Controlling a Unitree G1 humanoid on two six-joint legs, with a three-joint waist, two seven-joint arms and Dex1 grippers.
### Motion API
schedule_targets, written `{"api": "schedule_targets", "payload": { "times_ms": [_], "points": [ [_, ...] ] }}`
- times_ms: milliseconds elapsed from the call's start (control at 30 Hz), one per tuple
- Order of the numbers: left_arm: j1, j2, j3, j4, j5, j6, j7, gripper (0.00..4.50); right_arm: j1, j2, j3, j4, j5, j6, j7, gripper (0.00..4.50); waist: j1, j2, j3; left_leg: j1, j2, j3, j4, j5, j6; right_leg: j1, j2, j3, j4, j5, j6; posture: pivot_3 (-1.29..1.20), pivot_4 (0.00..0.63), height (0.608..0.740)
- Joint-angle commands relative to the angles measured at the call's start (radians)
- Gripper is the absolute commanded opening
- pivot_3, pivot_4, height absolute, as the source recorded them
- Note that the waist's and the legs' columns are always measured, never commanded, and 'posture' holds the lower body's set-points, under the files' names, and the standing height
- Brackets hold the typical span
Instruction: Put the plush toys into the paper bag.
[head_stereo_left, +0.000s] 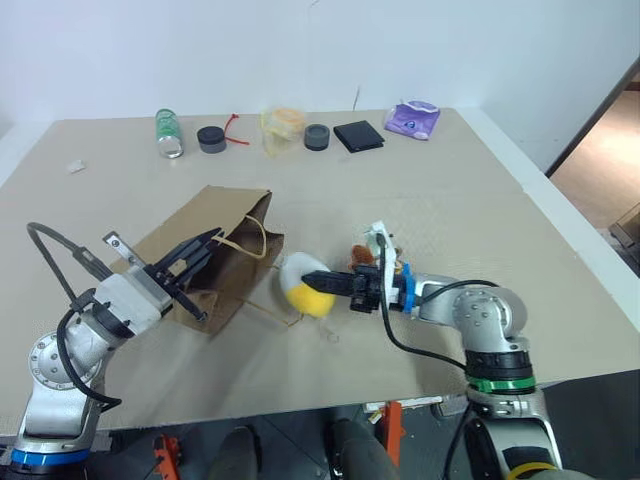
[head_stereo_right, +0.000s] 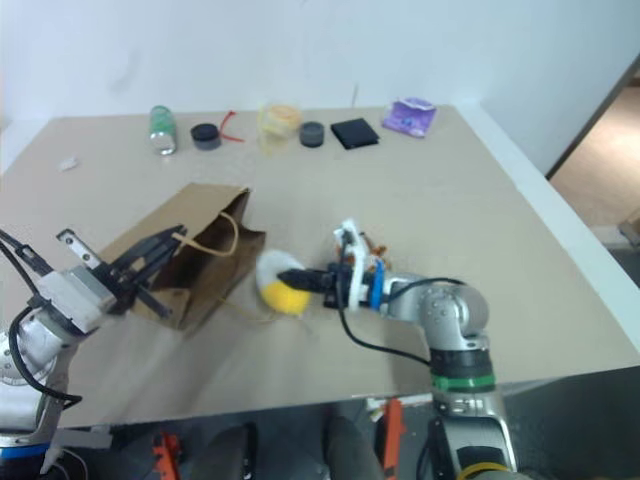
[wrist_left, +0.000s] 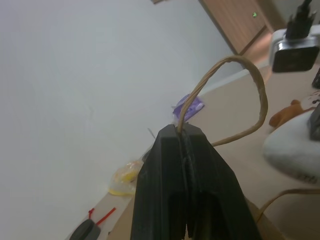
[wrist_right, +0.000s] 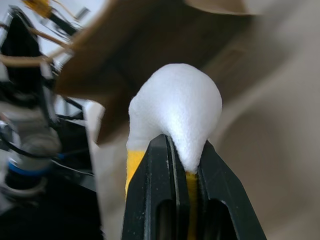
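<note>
With the left gripper (head_stereo_left: 208, 240) clamped on one handle (wrist_left: 239, 95) of the paper bag (head_stereo_left: 205, 250), holding its mouth open, the right gripper (head_stereo_left: 322, 281) pinches the egg toy (head_stereo_left: 306, 285) just outside it. Next: push it inside, then release. Brown toy (head_stereo_left: 385, 262) waits on the table behind the right wrist. Right wrist view shows the dark bag interior dead ahead; head views don't.

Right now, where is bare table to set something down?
Bare: the wide stretch between the back row near the black wallet and the paper bag, plus the table's right side. Crowded: the front, around the bag, the egg toy and both hands.
</note>
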Motion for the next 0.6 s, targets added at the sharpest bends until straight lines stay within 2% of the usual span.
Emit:
{"api": "schedule_targets", "payload": {
  "times_ms": [33,433,600],
  "points": [
    [0.008,0.002,-0.009,-0.04,0.006,-0.017,-0.004,0.0,-0.051,0.04,-0.008,-0.019,0.049,0.006,-0.023,0.02,0.0,0.0,0.0,0.0,0.0,0.0,0.0,0.0,0.0,0.0,0.0,0.0,0.0,0.0,0.0,0.0,0.15,0.74],
    [-0.012,-0.003,-0.044,-0.035,0.01,-0.021,-0.001,0.0,-0.173,0.244,0.081,0.229,-0.081,-0.128,-0.142,0.02,-0.004,0.0,0.0,0.0,0.003,0.0,0.0,0.0,0.0,0.0,0.002,0.0,0.0,0.001,-0.001,0.0,0.15,0.74],
    [0.019,0.017,-0.042,-0.053,0.018,0.028,-0.001,0.0,-0.228,0.366,0.06,0.339,-0.117,-0.206,-0.212,0.02,-0.006,0.0,0.0,0.0,0.005,0.0,0.0,0.0,0.0,-0.001,0.004,0.0,0.0,0.001,-0.002,0.0,0.15,0.74]
  ]
}}
